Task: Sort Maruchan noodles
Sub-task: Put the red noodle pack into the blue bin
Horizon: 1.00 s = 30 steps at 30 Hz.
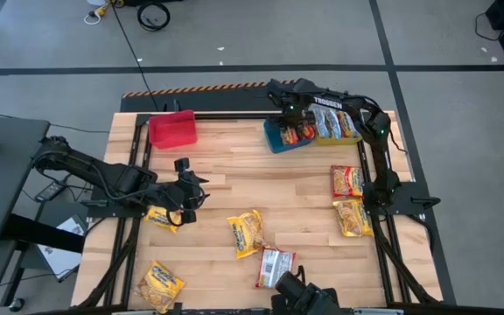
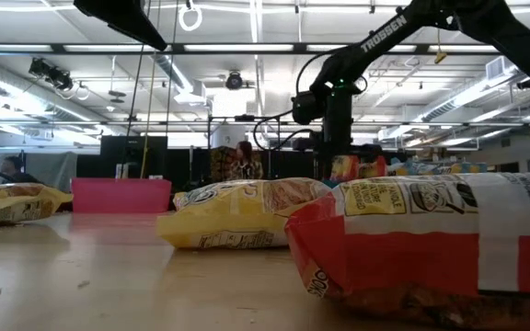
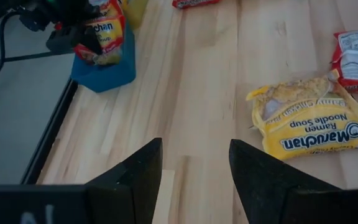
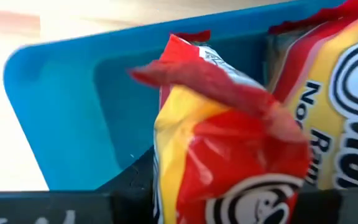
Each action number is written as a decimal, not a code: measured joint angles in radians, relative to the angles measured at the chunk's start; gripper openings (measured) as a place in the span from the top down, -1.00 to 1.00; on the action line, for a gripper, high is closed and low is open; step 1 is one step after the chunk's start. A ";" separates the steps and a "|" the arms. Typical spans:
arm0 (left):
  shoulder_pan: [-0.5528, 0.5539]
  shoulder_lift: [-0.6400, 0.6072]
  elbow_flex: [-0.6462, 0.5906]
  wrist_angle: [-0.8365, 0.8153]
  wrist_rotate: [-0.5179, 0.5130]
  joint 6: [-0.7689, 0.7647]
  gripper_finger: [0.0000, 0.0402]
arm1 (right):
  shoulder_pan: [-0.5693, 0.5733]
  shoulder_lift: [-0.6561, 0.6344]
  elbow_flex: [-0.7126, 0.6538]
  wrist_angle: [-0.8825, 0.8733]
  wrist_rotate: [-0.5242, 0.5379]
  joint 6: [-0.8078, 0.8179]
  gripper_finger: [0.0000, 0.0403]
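Observation:
My right gripper (image 1: 293, 121) reaches down into the blue bin (image 1: 278, 140) at the table's far edge and is shut on a red-and-yellow Maruchan packet (image 4: 229, 143). More packets stand in the bin beside it (image 1: 335, 125). My left gripper (image 3: 194, 168) hovers open over bare wood left of centre (image 1: 192, 188), touching nothing. Loose packets lie flat on the table: a yellow one (image 1: 246, 232), a red-and-silver one (image 1: 275, 265), a yellow one (image 1: 161, 283), a yellow one under the left arm (image 1: 163, 216), a red one (image 1: 346, 181) and a yellow one (image 1: 353, 217). My right gripper pinches the red-and-yellow packet between its two fingers (image 4: 132, 180), coming from above and pointing down. The packet's crimped red end (image 4: 210, 81) sticks out past the fingers into the blue bin (image 4: 61, 112). Whether that end rests on the bin's floor cannot be seen.
A red bin (image 1: 172, 129) stands at the far edge, left of the blue one. The low view is filled by the near yellow packet (image 2: 237, 211) and the red-and-silver packet (image 2: 431, 239). Bare wood lies between the bins and the loose packets.

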 joint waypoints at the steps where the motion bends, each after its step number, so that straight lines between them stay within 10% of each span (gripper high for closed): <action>1: 0.000 0.000 0.000 -0.001 0.000 0.004 0.06 | 0.000 0.000 -0.004 0.021 0.000 0.030 0.30; 14: 0.008 0.000 0.000 0.019 -0.001 0.008 0.06 | 0.023 0.000 -0.005 0.292 -0.026 0.234 0.30; 30: 0.008 0.000 0.000 0.024 -0.001 0.000 0.06 | -0.035 0.000 -0.005 -0.055 0.148 0.073 0.29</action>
